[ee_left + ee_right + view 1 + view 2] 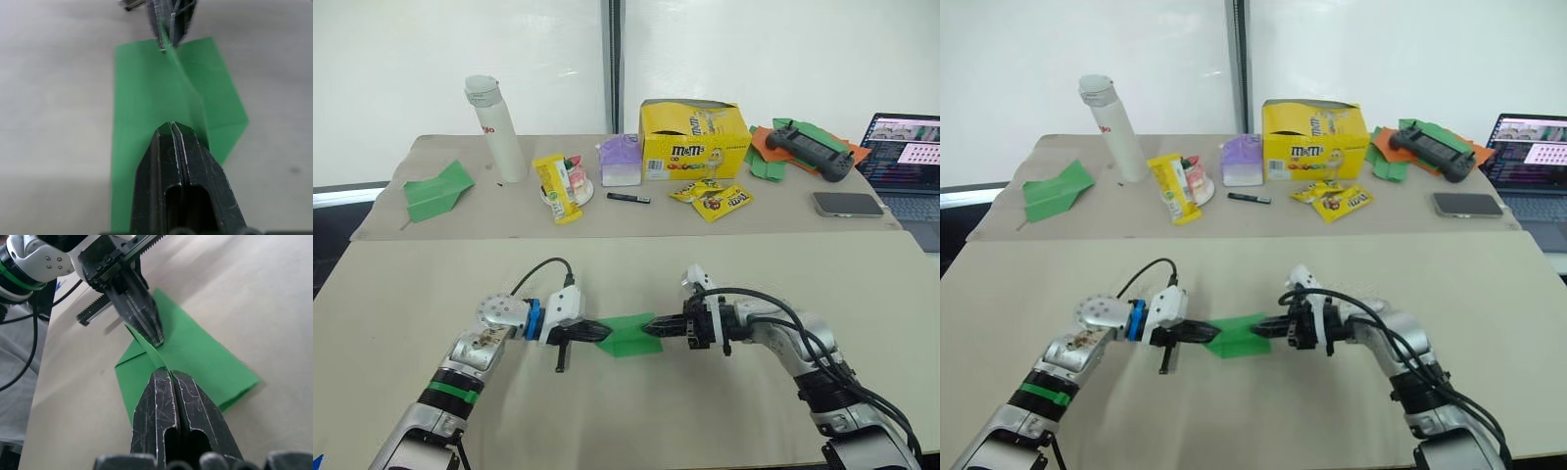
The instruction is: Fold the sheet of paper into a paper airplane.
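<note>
The sheet of paper (pixel 628 334) is bright green and partly folded, lying on the near beige table between my two arms. A raised crease runs along its middle from one gripper to the other (pixel 188 93). My left gripper (pixel 597 332) is shut beside the left end of that crease. From the opposite side my right gripper (pixel 651 328) is shut on its right end. In the right wrist view the green sheet of paper (pixel 195 357) spreads flat on both sides of the pinched ridge, and the left gripper's fingers (pixel 139 303) face mine across it.
On the far table stand a white bottle (pixel 497 127), a yellow M&M's box (pixel 693 137), snack packets (pixel 720 199), a purple carton (pixel 619 161), a black pen (pixel 628 198), a green paper plane (pixel 435 189), a controller on paper scraps (pixel 808 149), a phone (pixel 847 204) and a laptop (pixel 909 162).
</note>
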